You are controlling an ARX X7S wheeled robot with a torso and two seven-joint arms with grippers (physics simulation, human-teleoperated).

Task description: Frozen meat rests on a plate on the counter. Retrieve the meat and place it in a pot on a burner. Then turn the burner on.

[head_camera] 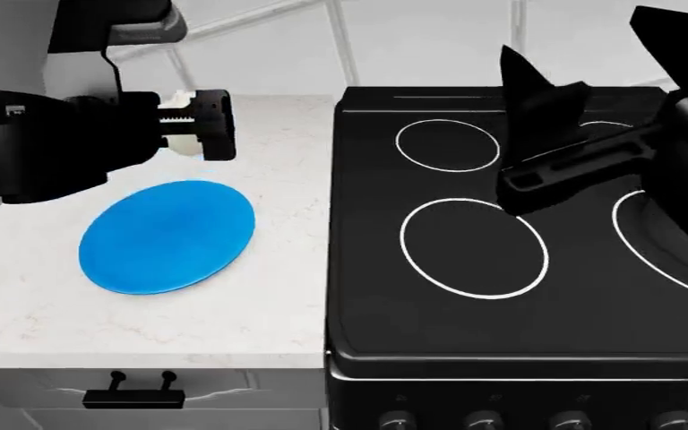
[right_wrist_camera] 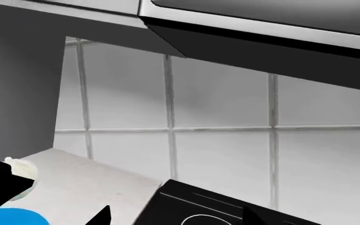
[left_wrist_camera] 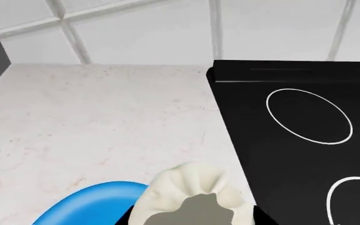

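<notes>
The black glass cooktop [head_camera: 523,224] fills the right of the scene, and the white counter [head_camera: 284,296] lies to its left; of the burner rings, the large near-centre ring [head_camera: 475,248] stands bare, while a ring at the far right [head_camera: 666,251] is partly hidden by the right arm. No pot is clearly seen in any view: it is judged to sit behind that arm, so its rim cannot be placed, and a carry toward it would be made half blind, with a strike against the raised right arm or the rim as the likely fault. The blue plate [head_camera: 167,235] lies bare on the counter, left of the cooktop. The left gripper [head_camera: 207,124] is held above the counter just beyond the plate's far edge, and its jaws are clamped on the frozen meat [left_wrist_camera: 189,194], which is seen in the left wrist view as a pale lump bulging past the fingers. Only part of the rounded lump seems to be pinched, so a slip during the rightward sweep is a risk, and the meat would then fall on the counter or the glass. The right gripper [head_camera: 536,116] is raised over the far part of the cooktop; whether its jaws stand apart or together cannot be told.
</notes>
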